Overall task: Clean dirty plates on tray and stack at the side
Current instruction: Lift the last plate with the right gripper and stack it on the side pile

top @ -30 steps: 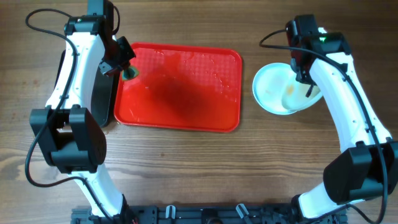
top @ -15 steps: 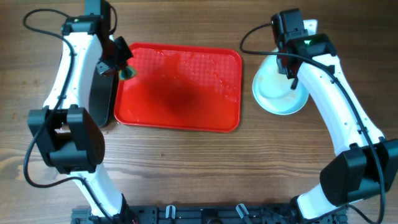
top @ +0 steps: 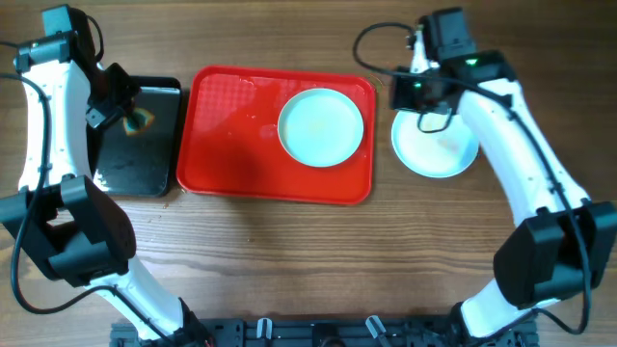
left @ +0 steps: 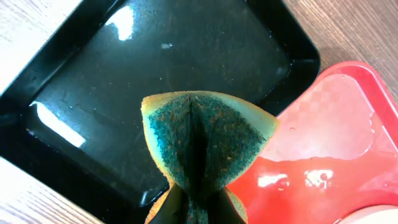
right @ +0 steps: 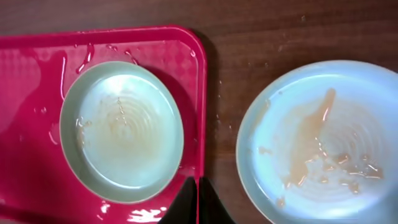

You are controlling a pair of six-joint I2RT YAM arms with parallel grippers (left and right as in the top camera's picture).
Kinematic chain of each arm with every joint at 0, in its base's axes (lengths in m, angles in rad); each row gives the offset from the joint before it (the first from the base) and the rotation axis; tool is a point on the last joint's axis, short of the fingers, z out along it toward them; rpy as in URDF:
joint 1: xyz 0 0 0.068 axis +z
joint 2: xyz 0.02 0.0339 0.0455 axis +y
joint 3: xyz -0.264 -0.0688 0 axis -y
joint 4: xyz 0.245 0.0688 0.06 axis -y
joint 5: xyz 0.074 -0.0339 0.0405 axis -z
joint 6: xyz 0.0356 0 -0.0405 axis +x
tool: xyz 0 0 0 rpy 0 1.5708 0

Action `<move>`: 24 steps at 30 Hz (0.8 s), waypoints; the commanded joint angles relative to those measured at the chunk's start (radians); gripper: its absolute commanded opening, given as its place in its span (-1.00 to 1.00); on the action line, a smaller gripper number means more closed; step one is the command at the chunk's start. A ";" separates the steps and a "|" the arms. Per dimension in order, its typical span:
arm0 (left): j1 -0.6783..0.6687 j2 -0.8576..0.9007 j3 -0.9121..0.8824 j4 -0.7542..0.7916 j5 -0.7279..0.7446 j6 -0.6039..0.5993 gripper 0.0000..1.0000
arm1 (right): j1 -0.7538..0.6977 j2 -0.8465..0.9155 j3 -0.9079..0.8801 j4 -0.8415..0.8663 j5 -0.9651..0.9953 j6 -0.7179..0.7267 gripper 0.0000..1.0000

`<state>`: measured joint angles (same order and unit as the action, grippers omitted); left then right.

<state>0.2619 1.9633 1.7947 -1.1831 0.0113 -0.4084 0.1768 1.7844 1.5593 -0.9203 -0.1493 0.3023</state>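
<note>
The red tray (top: 231,145) lies mid-table. One pale plate (top: 321,126) sits on the tray's right part, with faint smears in the right wrist view (right: 121,130). Another plate (top: 436,146) lies on the wood to the right of the tray, with orange-brown smears (right: 326,140). A third plate does not show apart. My left gripper (top: 123,108) is shut on a green and yellow sponge (left: 205,140) above the black tray. My right gripper (top: 405,92) is shut and empty, its tips (right: 198,190) over the red tray's right rim between the two plates.
A smaller wet black tray (top: 140,145) lies against the red tray's left side, also in the left wrist view (left: 155,74). Water drops and a film lie on the red tray (left: 329,143). Bare wooden table surrounds the trays.
A plate now lies on the red tray's right part. My left gripper has moved left with the sponge from the red tray's corner to over the black tray. My right arm has shifted left.
</note>
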 commanded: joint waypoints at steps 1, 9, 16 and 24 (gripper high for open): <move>0.000 -0.029 0.010 0.004 -0.024 0.012 -0.92 | 0.002 0.028 0.003 0.004 -0.148 -0.079 -0.70; 0.000 -0.029 0.010 0.004 -0.024 0.011 -0.92 | 0.134 0.319 0.003 0.068 -0.113 0.169 -0.21; 0.000 -0.029 0.010 0.004 -0.024 0.011 -0.92 | 0.134 0.355 0.003 0.093 -0.082 0.203 -0.02; 0.000 -0.029 0.010 0.004 -0.024 0.011 -0.92 | 0.163 0.418 0.003 0.173 -0.171 0.270 -0.63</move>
<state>0.2619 1.9633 1.7947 -1.1816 0.0040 -0.4057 0.3298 2.1708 1.5581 -0.7578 -0.2844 0.5354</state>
